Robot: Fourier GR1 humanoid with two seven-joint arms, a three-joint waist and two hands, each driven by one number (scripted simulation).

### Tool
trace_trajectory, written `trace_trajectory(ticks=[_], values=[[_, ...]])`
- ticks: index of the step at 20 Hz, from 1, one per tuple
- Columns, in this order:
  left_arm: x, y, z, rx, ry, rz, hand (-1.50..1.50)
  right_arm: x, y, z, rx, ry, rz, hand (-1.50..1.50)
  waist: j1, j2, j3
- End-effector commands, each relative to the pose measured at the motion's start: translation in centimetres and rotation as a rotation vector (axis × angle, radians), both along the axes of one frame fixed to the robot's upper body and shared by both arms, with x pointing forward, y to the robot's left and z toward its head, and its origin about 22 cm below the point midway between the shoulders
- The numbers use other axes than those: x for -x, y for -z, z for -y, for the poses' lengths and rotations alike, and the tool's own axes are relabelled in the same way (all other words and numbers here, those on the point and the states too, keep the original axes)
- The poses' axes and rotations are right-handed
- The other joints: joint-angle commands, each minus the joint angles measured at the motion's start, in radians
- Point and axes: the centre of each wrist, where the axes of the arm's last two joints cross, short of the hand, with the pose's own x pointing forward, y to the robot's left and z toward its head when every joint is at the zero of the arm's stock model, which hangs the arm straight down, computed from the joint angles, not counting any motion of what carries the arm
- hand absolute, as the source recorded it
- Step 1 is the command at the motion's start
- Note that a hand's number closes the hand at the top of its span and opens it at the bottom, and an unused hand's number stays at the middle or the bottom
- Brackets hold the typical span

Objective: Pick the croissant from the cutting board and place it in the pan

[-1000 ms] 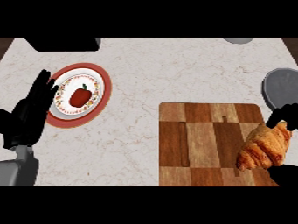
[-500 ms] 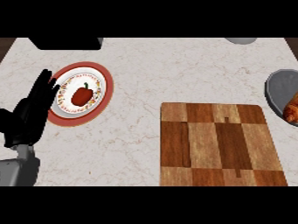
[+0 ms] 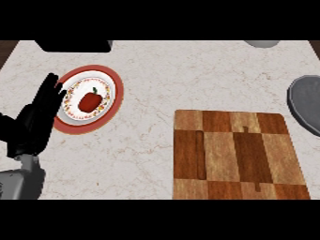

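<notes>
The wooden cutting board [image 3: 235,157] lies at the lower right with nothing on it. At the right edge sits the grey pan [image 3: 315,105], partly cut off by the view's edge; its visible part is bare. No croissant shows anywhere in the head view. My left hand [image 3: 31,126] rests open at the left, fingers up, beside the plate. My right hand is out of view.
A white plate with a red rim [image 3: 115,91] holds a red pepper [image 3: 89,101] at the upper left. A black object [image 3: 72,45] sits at the counter's back left, and a grey round thing [image 3: 262,43] at the back right.
The croissant left the board in my right hand, moved right over the pan, and is now out of sight along with that hand. The left hand stayed put.
</notes>
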Motion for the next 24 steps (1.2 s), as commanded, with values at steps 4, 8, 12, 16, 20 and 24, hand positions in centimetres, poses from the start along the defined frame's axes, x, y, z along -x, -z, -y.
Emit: trace_trajectory(ticks=[4, 8, 12, 16, 20, 24], values=[[0.8, -0.2, -0.2, 0.006, 0.030, -0.008, 0.00, -2.7, 6.5, 2.7, -0.037, -0.074, -0.049, 1.50, 0.015, 0.002, 0.001], [0.3, 0.5, 1.1, -0.012, 0.026, 0.023, 0.00, -4.5, 7.9, 3.0, -0.026, -0.106, -0.073, 1.50, 0.021, 0.006, 0.001], [0.6, -0.4, 0.5, -0.002, 0.027, 0.013, 0.00, -4.8, 9.5, 3.1, 0.018, -0.067, -0.130, 1.50, 0.024, 0.006, 0.001], [-0.3, -1.0, 1.0, -0.010, 0.031, 0.040, 0.00, -5.3, 10.8, 2.6, -0.146, 0.090, -0.249, -1.50, 0.041, 0.014, 0.002], [-0.7, -0.9, 0.2, 0.006, 0.039, 0.024, 0.00, -3.5, 10.9, 5.1, -0.209, 0.050, -0.298, -1.50, 0.043, 0.019, 0.005], [-0.3, -1.0, 1.3, -0.012, 0.034, 0.031, 0.00, -2.2, 12.4, 5.7, -0.261, -0.010, -0.261, -1.50, 0.031, 0.014, 0.005]])
